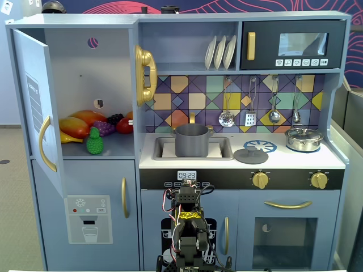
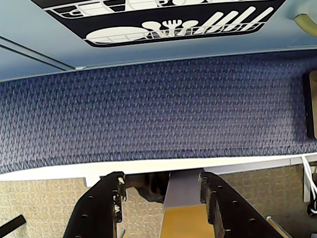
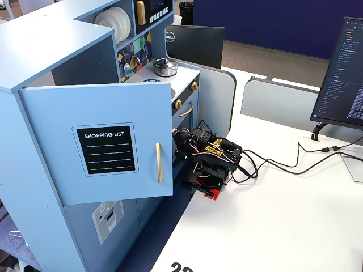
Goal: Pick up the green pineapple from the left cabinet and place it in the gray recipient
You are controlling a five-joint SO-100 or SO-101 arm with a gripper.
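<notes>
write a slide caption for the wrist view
Open gripper fingers hang empty over blue carpet below the kitchen's dishwasher panel.

Cabinet point(image 1: 91, 73): smooth painted board, matt blue-gray, glossy gold handle point(image 1: 45, 144). Pineapple point(image 1: 94, 141): bumpy green plastic. Gray pot point(image 1: 191, 140): matt. Silver pot point(image 1: 303, 138): shiny metal. Carpet point(image 2: 158, 109): rough woven blue. Gripper point(image 2: 163, 198): matt black plastic.

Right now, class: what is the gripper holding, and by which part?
Nothing. The gripper is open and empty; the green pineapple sits in the left cabinet.

Bright, even, soft-shadowed lighting; sharp focus, faint glare on microwave point(image 1: 295, 45) window
</notes>
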